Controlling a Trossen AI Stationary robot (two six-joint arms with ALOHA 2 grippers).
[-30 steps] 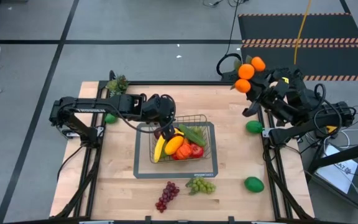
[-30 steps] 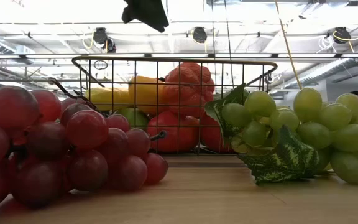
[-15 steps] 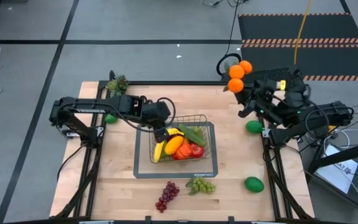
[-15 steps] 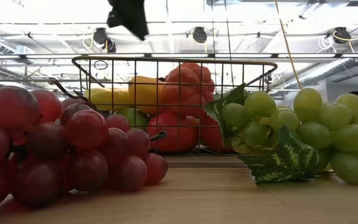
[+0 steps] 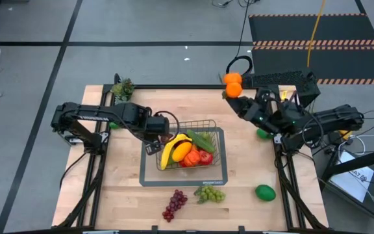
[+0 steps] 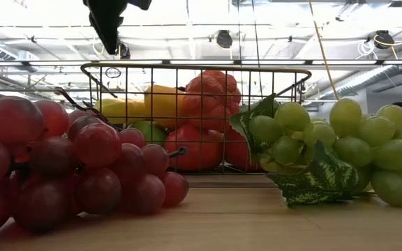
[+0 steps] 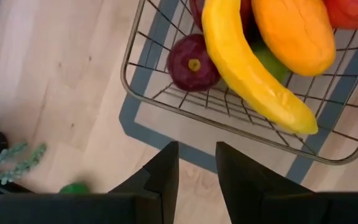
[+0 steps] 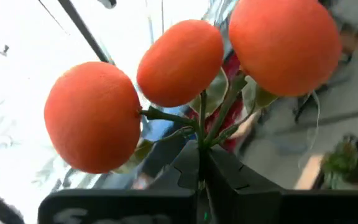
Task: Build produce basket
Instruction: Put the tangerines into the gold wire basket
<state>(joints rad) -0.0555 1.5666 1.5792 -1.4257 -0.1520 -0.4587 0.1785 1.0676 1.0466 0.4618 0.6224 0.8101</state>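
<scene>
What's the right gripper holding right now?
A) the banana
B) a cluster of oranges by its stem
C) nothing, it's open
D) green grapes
B: the right wrist view shows the right gripper shut on the green stem of the oranges, and the high view has them held up near the table's far edge, clear of the basket.

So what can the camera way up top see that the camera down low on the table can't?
Only the high view shows both arms: the right gripper holding the oranges by their stem, the left gripper open beside the basket, plus three green balls. Only the low view shows the ceiling lights and the grapes' single berries up close. Both show the basket of fruit, the red grapes and the green grapes.
</scene>
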